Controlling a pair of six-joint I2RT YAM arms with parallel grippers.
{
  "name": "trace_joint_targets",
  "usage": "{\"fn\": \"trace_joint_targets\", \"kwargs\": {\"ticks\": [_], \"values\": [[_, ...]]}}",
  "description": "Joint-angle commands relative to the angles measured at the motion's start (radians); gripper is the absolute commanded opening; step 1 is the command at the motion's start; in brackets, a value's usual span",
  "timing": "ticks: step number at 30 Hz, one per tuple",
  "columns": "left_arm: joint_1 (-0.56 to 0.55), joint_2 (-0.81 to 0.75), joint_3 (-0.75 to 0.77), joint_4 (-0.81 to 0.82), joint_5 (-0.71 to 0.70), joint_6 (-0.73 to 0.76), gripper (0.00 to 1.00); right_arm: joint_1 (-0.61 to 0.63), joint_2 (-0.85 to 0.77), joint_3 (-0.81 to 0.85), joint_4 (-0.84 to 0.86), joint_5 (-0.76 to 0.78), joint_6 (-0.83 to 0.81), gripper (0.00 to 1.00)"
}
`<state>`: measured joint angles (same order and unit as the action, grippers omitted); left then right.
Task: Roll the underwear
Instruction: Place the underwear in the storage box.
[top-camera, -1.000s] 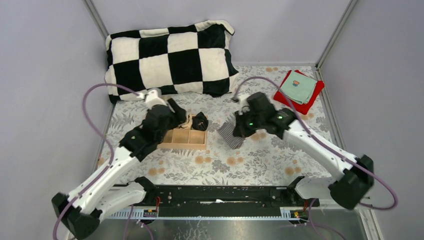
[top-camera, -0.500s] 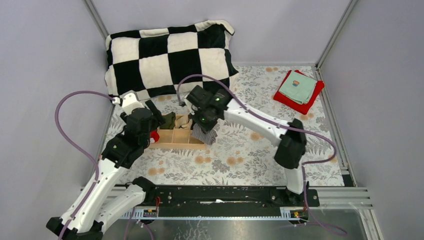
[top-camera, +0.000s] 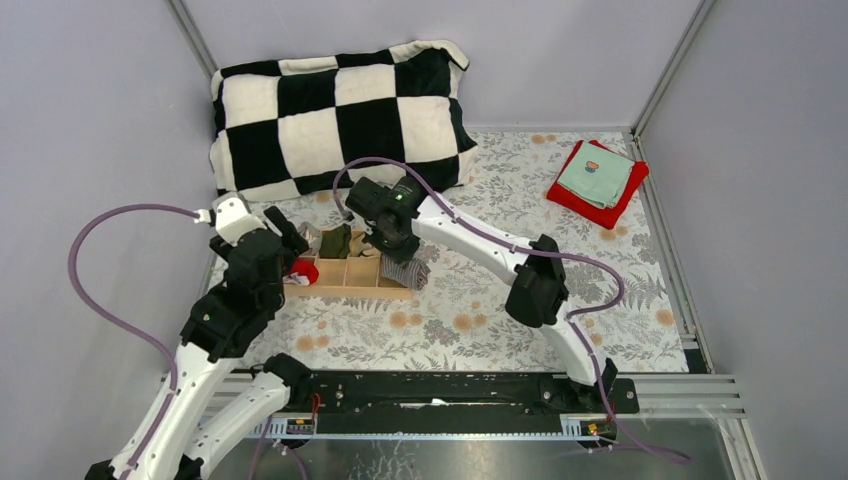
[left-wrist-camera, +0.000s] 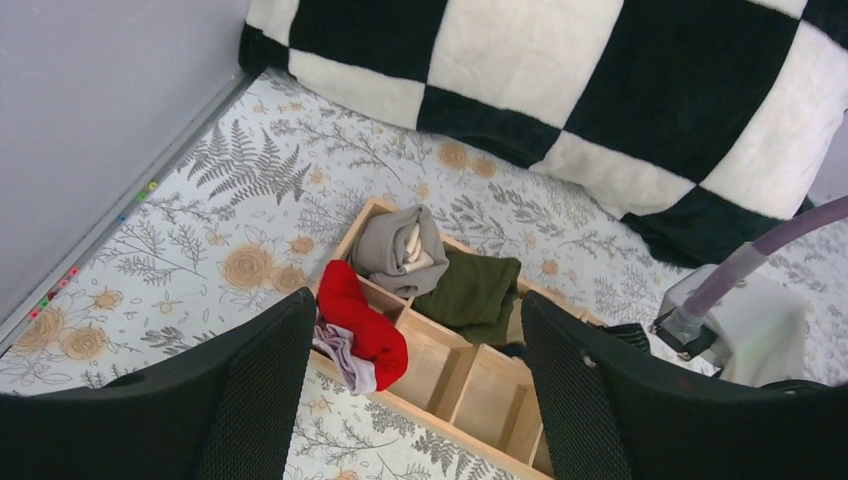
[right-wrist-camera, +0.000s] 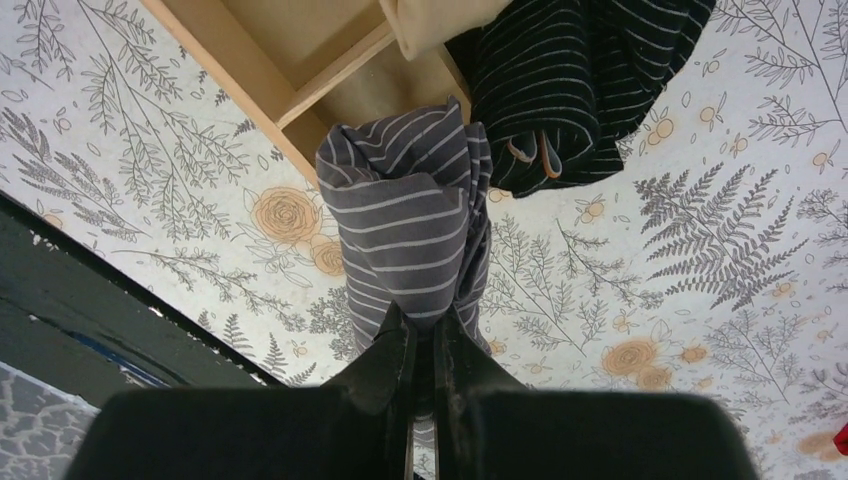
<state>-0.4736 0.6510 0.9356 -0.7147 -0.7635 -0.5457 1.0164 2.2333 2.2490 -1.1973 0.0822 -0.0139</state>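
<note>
Over the floral-printed bench (top-camera: 450, 320), at the right end of the pale wooden divider tray (top-camera: 350, 290), the soft grey striped underwear (right-wrist-camera: 410, 230) hangs as a loose roll from the tightly pinched right claw (right-wrist-camera: 425, 335), just beside the black pinstriped underwear (right-wrist-camera: 580, 80). Lowering it squarely into a free cell before release should save the roll. The left claw (left-wrist-camera: 415, 340) gapes wide, empty.
</note>
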Motion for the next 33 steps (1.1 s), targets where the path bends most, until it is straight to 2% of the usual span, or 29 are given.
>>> {"fn": "trace_joint_targets", "kwargs": {"ticks": [1, 14, 33], "values": [[0.01, -0.025, 0.036, -0.005, -0.066, 0.033, 0.8, 0.013, 0.055, 0.1, -0.103, 0.022, 0.021, 0.0], [0.01, -0.08, 0.072, -0.017, -0.113, 0.051, 0.81, 0.013, 0.157, 0.183, -0.116, 0.014, 0.08, 0.0], [0.009, -0.068, 0.065, -0.015, -0.087, 0.049, 0.81, 0.012, 0.231, 0.245, -0.051, 0.011, 0.029, 0.0]]}}
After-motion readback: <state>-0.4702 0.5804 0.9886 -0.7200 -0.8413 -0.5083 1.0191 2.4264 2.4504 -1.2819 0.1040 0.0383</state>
